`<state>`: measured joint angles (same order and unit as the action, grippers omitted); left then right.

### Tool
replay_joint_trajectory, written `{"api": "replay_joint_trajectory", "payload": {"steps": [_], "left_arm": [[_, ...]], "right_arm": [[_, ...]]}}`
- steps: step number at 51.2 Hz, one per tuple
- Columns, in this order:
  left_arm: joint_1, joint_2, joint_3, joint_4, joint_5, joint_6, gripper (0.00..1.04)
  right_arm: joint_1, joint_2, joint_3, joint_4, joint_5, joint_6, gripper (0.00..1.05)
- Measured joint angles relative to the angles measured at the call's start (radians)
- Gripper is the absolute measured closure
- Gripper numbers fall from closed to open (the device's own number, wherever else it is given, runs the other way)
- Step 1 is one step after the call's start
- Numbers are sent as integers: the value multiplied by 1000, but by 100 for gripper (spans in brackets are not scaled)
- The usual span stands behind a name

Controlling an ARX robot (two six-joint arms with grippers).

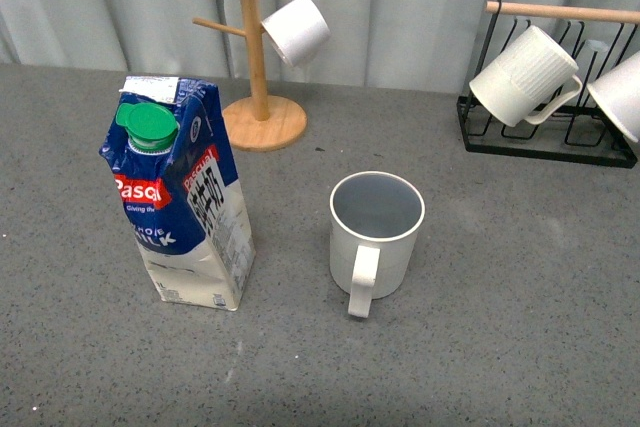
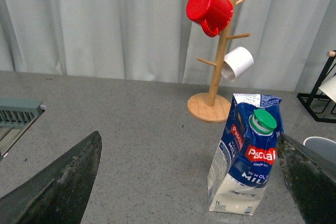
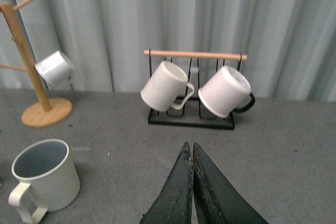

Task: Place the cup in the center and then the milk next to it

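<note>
The left gripper (image 2: 189,145) has its jaws spread wide and holds nothing, with the milk (image 1: 185,202) in front of them. The carton stands upright on the tabletop (image 1: 520,337), left of centre, its green cap screwed on. Just beside it, with a small gap between them, the cup (image 1: 375,232) sits about mid-tabletop. Its handle points toward the near edge and its grey-blue inside is empty. The right gripper (image 3: 191,147) has its jaws pressed together on nothing. Both placements look done, and little seems left except to draw the arms clear.
</note>
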<state>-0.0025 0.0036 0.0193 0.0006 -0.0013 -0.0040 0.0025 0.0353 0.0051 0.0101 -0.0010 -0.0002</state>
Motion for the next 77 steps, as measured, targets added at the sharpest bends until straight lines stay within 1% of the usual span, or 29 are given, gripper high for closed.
{"api": "replay_joint_trajectory", "payload": {"steps": [12,13,16,20,21,24,26,30,37,39,41,43,46,50,52,55,58,60,65,71,77], "left_arm": [[0,0,0,0,1,0,7],[0,0,0,0,1,0,7],[0,0,0,0,1,0,7],[0,0,0,0,1,0,7],[0,0,0,0,1,0,7],[0,0,0,0,1,0,7],[0,0,0,0,1,0,7],[0,0,0,0,1,0,7],[0,0,0,0,1,0,7],[0,0,0,0,1,0,7],[0,0,0,0,1,0,7],[0,0,0,0,1,0,7],[0,0,0,0,1,0,7],[-17,51,16,-64,-110,11,7],[-4,88,17,-63,-114,7,7],[32,148,18,-39,-89,4,7],[74,209,19,23,-41,6,7],[110,269,23,85,10,7,7],[160,436,40,217,91,18,7],[147,636,59,355,106,29,7],[83,854,83,505,60,27,7]], "right_arm": [[0,-30,0,-9,0,0,104],[0,-30,0,-9,0,-1,102],[0,-31,0,-9,0,0,94],[0,-31,0,-9,0,0,80],[0,-31,0,-9,0,0,78],[0,-31,0,-9,0,0,66],[0,-31,0,-9,0,0,62],[0,-31,0,-9,0,0,50],[0,-31,0,-10,0,0,16],[0,-31,0,-10,0,0,9],[0,-31,0,-10,0,1,7],[0,-31,0,-10,0,0,10],[0,-31,0,-10,0,0,10],[0,-31,0,-10,0,0,9],[0,-31,0,-10,0,0,9],[0,-32,0,-10,-1,0,9],[0,-32,0,-10,0,0,9],[0,-32,0,-10,0,0,9],[0,-32,0,-10,0,0,9],[0,-32,0,-10,0,0,9],[0,-32,0,-10,0,0,9]]}}
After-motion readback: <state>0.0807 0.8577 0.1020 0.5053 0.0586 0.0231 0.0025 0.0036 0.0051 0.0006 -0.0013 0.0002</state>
